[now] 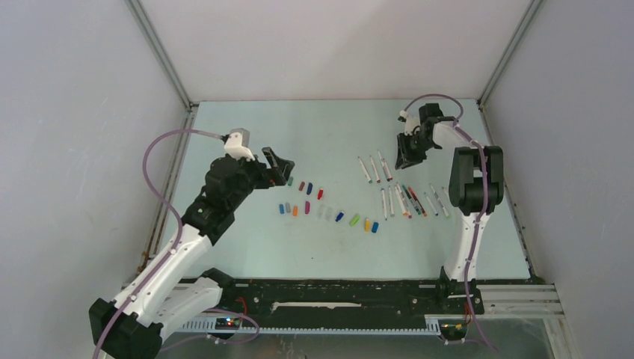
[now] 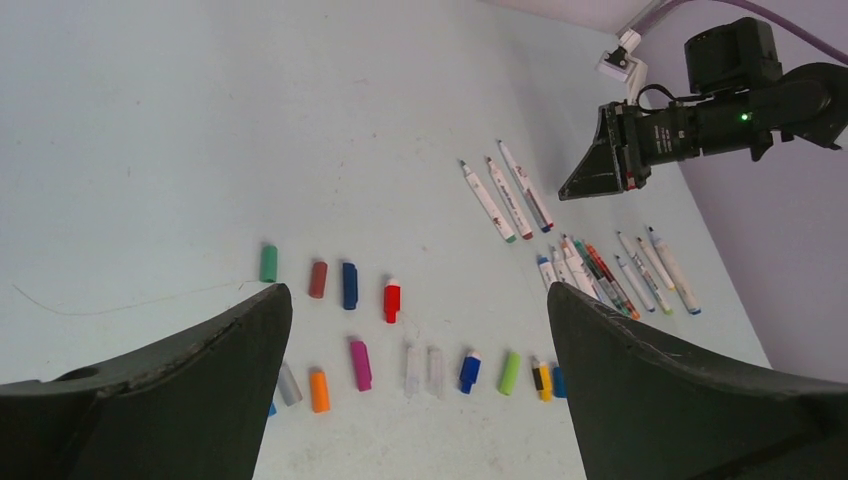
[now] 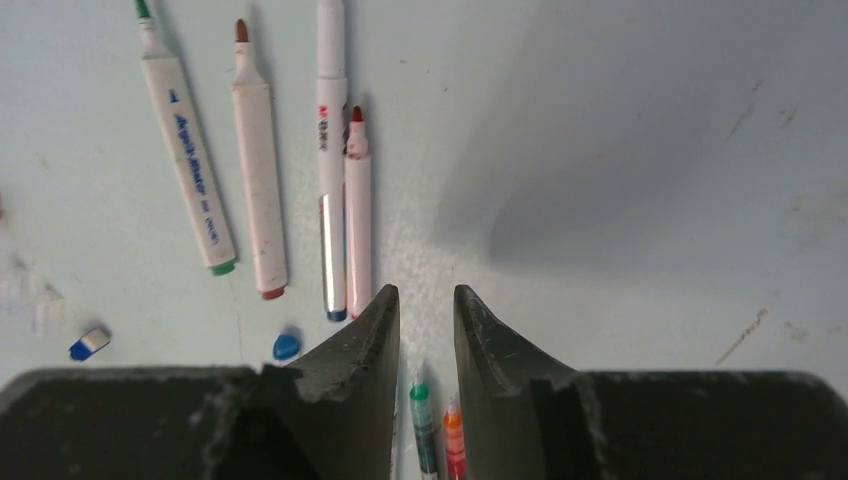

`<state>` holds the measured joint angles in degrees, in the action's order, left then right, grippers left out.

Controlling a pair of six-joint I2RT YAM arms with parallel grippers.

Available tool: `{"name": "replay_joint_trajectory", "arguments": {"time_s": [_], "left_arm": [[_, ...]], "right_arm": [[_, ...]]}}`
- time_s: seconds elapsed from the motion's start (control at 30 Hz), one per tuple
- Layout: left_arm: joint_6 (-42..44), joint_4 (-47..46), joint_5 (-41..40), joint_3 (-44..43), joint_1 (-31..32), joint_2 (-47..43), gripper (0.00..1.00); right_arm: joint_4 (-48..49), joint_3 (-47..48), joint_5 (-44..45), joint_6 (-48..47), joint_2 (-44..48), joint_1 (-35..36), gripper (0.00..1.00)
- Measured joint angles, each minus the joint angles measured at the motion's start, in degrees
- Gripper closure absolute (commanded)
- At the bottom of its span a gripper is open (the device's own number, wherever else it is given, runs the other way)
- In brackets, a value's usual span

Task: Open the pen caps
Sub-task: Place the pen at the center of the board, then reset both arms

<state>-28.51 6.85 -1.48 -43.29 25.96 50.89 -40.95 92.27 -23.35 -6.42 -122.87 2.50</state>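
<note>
Coloured pen caps (image 2: pixel 391 299) lie loose in rows at mid-table, apart from the bared pens (image 1: pixel 407 196), suggesting sorting as each came off, while the left gripper (image 2: pixel 415 350) hovers spread wide and the right gripper (image 3: pixel 427 335) nearly closed, empty.

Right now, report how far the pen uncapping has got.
Mostly done, it seems: loose caps lie in two rows on the table, and the pens seen close up show bare tips. Nothing is in hand: left gripper wide open, right gripper nearly closed on nothing. Whether the lower pens are still capped is unclear.
</note>
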Motion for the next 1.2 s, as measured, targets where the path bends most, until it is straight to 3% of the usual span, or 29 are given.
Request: {"name": "replay_joint_trajectory", "arguments": {"time_s": [0.27, 0.37, 0.6, 0.7, 0.77, 1.0, 1.2], "left_arm": [[-2.4, -0.5, 3.1, 0.0, -2.0, -2.8, 0.0], [-4.3, -0.5, 5.4, 0.0, -4.2, -4.0, 0.0], [-5.6, 5.8, 6.2, -3.6, -6.6, -6.4, 0.0], [-4.8, 11.0, 4.3, -8.9, -7.0, -6.9, 0.0], [-3.6, 14.1, 3.0, -12.7, -7.2, -7.2, 0.0], [2.1, 22.6, 0.1, -23.0, -7.8, -8.2, 0.0], [4.9, 27.6, -0.8, -28.2, -7.8, -8.6, 0.0]], "right_arm": [[-0.9, -3.7, -5.4, -2.4, 11.0, -1.3, 0.7], [-1.3, -6.4, -9.1, -5.7, 18.6, -2.1, 0.65], [-2.1, -13.0, -17.1, -12.5, 40.2, -8.6, 0.35], [-2.3, -13.4, -20.5, -14.0, 47.9, -13.9, 0.1], [-2.2, -13.4, -23.2, -13.4, 51.2, -17.2, 0.01], [-1.1, -13.5, -34.7, -6.9, 55.1, -31.1, 0.0], [-1.9, -12.8, -35.3, -1.8, 55.4, -31.8, 0.0]]}}
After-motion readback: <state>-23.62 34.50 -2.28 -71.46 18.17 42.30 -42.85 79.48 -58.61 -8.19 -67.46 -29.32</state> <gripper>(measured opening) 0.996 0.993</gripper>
